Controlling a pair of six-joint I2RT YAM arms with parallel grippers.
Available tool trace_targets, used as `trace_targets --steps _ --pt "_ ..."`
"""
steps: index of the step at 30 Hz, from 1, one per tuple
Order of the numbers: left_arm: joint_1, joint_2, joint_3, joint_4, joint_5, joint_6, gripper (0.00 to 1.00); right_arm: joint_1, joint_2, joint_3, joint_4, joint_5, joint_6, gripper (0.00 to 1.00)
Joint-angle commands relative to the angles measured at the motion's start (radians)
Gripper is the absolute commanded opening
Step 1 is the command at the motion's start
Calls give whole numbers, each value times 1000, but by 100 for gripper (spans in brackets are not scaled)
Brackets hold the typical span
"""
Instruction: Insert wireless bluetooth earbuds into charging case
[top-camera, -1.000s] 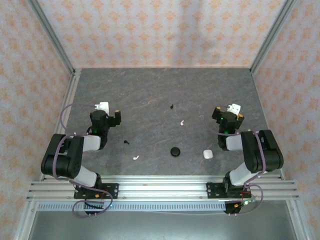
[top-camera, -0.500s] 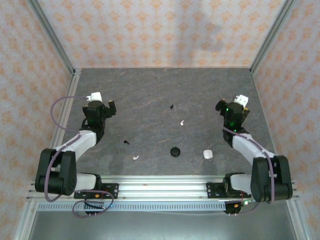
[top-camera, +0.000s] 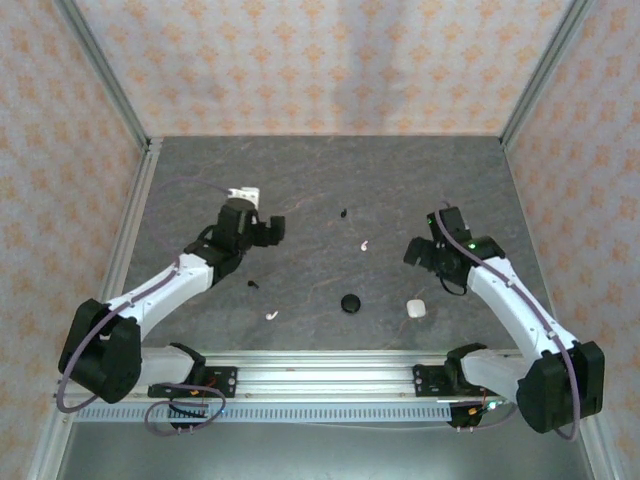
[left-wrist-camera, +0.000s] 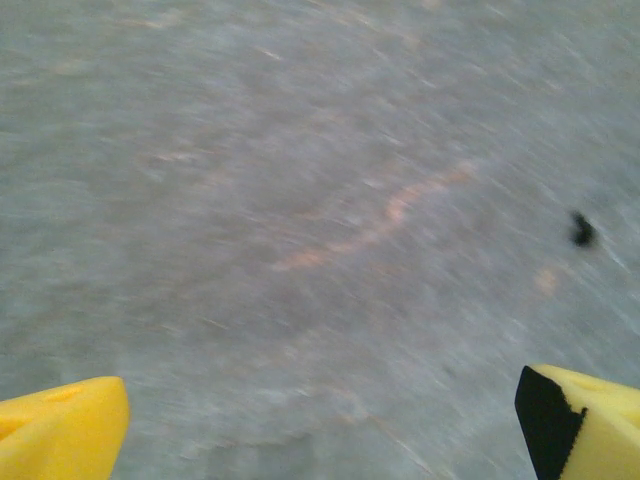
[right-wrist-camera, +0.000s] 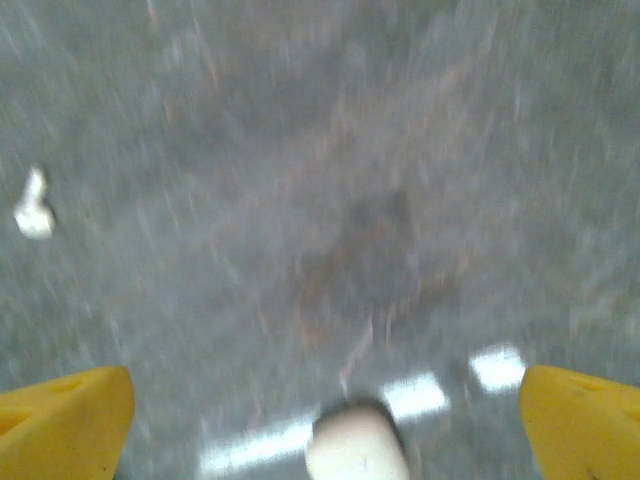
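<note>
The left claw (top-camera: 268, 230) hangs over the left middle of the dark stone bench (top-camera: 300, 170). In the left wrist view its yellow fingertips (left-wrist-camera: 60, 430) stand far apart with bare bench between them, so it is wide open and grips nothing. The right claw (top-camera: 420, 250) hangs over the right side of the bench, its fingertips (right-wrist-camera: 585, 420) spread just as wide and likewise empty. Four earbuds lie loose on the bench, none of them in a case. One black earbud (top-camera: 344, 212) lies toward the back near the middle, with a white earbud (top-camera: 364, 244) just in front of it. A second black earbud (top-camera: 252, 284) lies below the left claw, and a second white earbud (top-camera: 271, 315) lies near the front edge. A round black case (top-camera: 350, 302) sits at front centre. A white case (top-camera: 415, 309) sits to its right, close under the right claw and low between the fingertips in the blurred right wrist view.
</note>
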Motion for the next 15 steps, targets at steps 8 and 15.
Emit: trace_targets --steps 8,15 --pt "-103 60 11 -3 84 -76 100 167 80 -22 -256 -45 97 90" --pt "-133 92 61 -81 106 -35 100 184 247 -45 -165 -43 110 81"
